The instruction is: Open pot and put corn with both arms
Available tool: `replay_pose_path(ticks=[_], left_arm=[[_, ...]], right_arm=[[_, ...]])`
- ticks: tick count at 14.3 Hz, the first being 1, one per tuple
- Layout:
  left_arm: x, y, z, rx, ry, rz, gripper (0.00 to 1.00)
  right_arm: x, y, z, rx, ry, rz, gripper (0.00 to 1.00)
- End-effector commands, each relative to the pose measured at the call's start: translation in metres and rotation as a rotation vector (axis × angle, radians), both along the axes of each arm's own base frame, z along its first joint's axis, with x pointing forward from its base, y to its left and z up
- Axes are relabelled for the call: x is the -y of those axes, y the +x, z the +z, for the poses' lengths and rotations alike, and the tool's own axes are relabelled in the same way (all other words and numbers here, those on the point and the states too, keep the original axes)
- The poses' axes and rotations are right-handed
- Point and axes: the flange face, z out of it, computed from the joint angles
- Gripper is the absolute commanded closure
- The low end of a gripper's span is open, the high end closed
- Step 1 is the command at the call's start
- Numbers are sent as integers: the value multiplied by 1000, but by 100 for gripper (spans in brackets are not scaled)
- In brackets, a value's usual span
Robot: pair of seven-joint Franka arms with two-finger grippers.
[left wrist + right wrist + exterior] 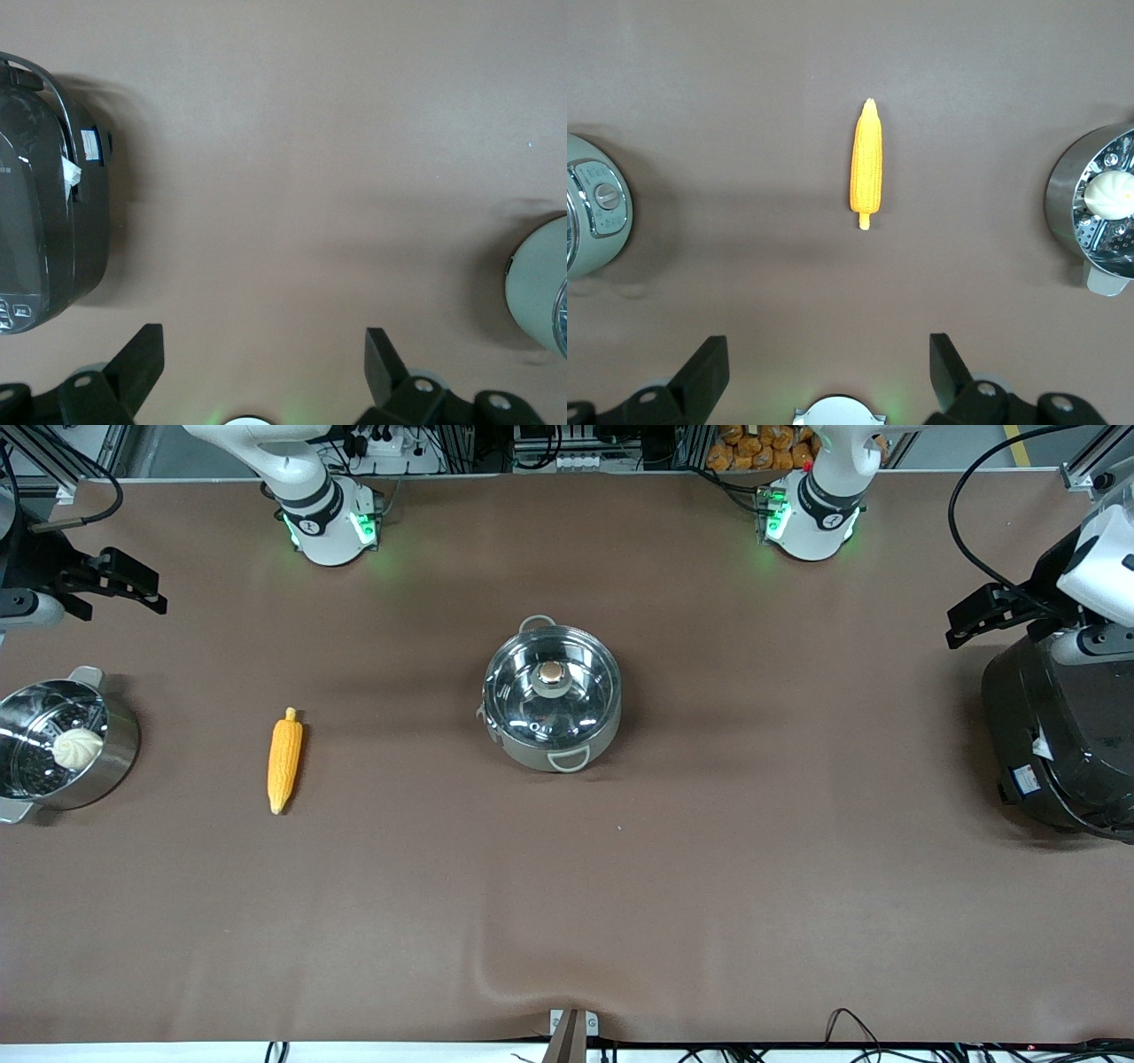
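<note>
While the glass lid (551, 685) sits closed on the pot (551, 700), its tan knob (552, 674) dead centre, nothing can go in, so your first concern is which arm takes which job. The pot stands in the middle of the table, roughly between the two bases, with one loop handle facing the front camera and the other facing the bases. The corn (284, 760) lies flat on the brown table cover (620, 886) well apart from the pot, toward the right arm's end of the table, between the pot and the steel steamer pot (62, 746) that holds a white bun (78, 747). Its long axis runs nearer-to-farther from the front camera, pointed tip toward that camera and stubby stalk end toward the bases, tilted only slightly. The right gripper (829, 372) hangs empty near the table's edge at the right arm's end, both fingers spread wide, and in its wrist view the cob lines up nearly square with the gap between them, so I judge it the natural arm for the corn. The left gripper (264, 365) hovers at the left arm's end, over the black rice cooker (1059, 735), likewise wide open and holding nothing; the cooker and just one side of the pot show in its wrist view. You would do well to send the left arm to the knob first.
</note>
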Motion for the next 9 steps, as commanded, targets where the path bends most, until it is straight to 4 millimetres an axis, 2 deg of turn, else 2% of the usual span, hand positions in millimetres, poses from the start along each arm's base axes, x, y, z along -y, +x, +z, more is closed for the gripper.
replay_pose_path(ticks=[1, 4, 6, 7, 9], left_arm=[[1, -1, 4, -6, -21, -14, 0], [5, -3, 9, -3, 14, -26, 0], [6, -4, 2, -35, 38, -40, 0], [24, -5, 0, -43, 32, -62, 0], [42, -6, -3, -47, 24, -89, 0]], right_arm=[[4, -5, 5, 0, 2, -24, 0], [5, -5, 5, 0, 3, -25, 0], [5, -3, 2, 3, 3, -24, 0], [5, 0, -1, 9, 2, -25, 0], [4, 3, -20, 6, 2, -24, 0]])
